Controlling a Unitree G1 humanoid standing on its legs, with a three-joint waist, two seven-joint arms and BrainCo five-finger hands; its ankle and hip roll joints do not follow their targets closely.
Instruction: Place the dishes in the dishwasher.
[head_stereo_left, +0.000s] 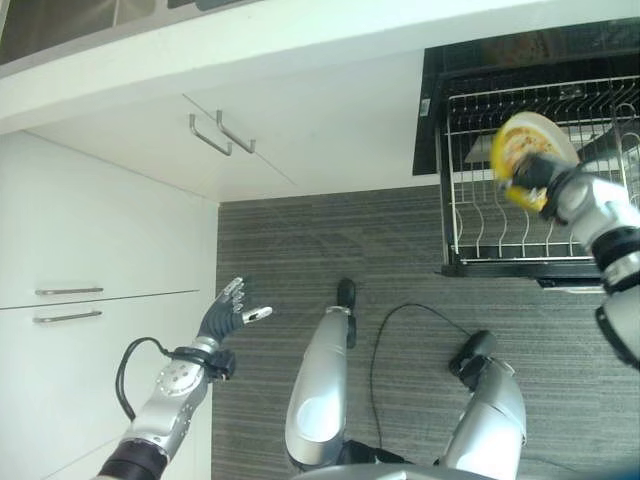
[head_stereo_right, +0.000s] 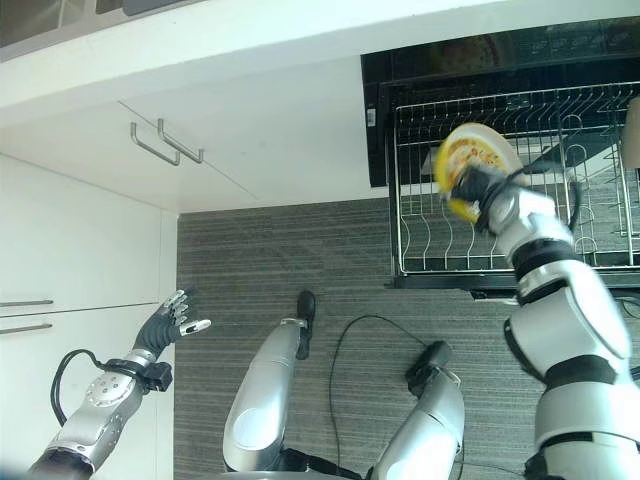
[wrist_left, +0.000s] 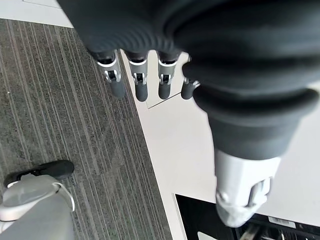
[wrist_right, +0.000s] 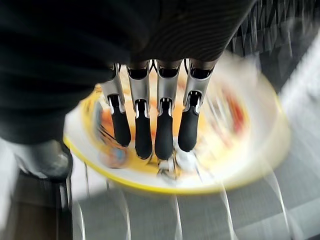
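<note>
A round plate (head_stereo_left: 530, 140) with a yellow rim and a printed face is held on edge over the pulled-out wire rack (head_stereo_left: 500, 235) of the open dishwasher. My right hand (head_stereo_left: 535, 178) is shut on the plate. In the right wrist view its fingers (wrist_right: 150, 125) lie across the plate's face (wrist_right: 240, 145), with the rack's wires just past it. The rack's tines below the plate hold nothing. My left hand (head_stereo_left: 225, 312) is open at the lower left, fingers straight, beside the white cabinet front and touching nothing.
White cabinet doors with metal bar handles (head_stereo_left: 220, 135) stand at the back left, and drawers with handles (head_stereo_left: 68, 292) at the left. Grey striped floor (head_stereo_left: 380, 240) lies between them and the dishwasher. A pale item (head_stereo_right: 630, 130) sits at the rack's far right.
</note>
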